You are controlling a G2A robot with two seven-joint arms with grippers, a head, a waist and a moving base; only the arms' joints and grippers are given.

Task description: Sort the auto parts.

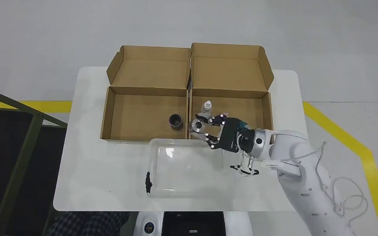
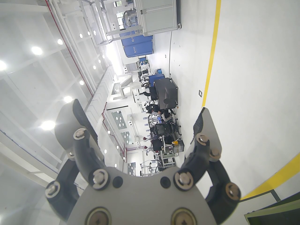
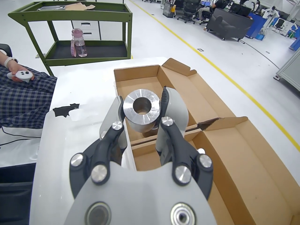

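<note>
white tabletop (image 1: 88,147) under bright hall light, with two open cardboard boxes set side by side at its far half. held above them is a short, thick metal sleeve (image 3: 141,112) with a round bore, silver and shiny. the right gripper (image 3: 143,100) is clamped on it, one pad on each side of its wall, with the bore facing the wrist camera. from the top view the sleeve hangs near the boxes' front edge, close to the wall they share, seemingly on the right box's side; whether it touches cardboard i cannot tell.

the left box (image 1: 107,115) holds one dark ring-shaped part (image 1: 175,121) near its right front corner. the right box (image 1: 269,112) holds one small pale part (image 1: 207,106), standing upright toward its left side. both lids stand open at the back.

just in front of the boxes sits a clear plastic tray (image 1: 159,147), with a small black scrap (image 1: 147,182) at its left front rim.

the left gripper (image 2: 140,112) is up off the table, its fingers spread wide with nothing between them, aimed at the factory hall.
</note>
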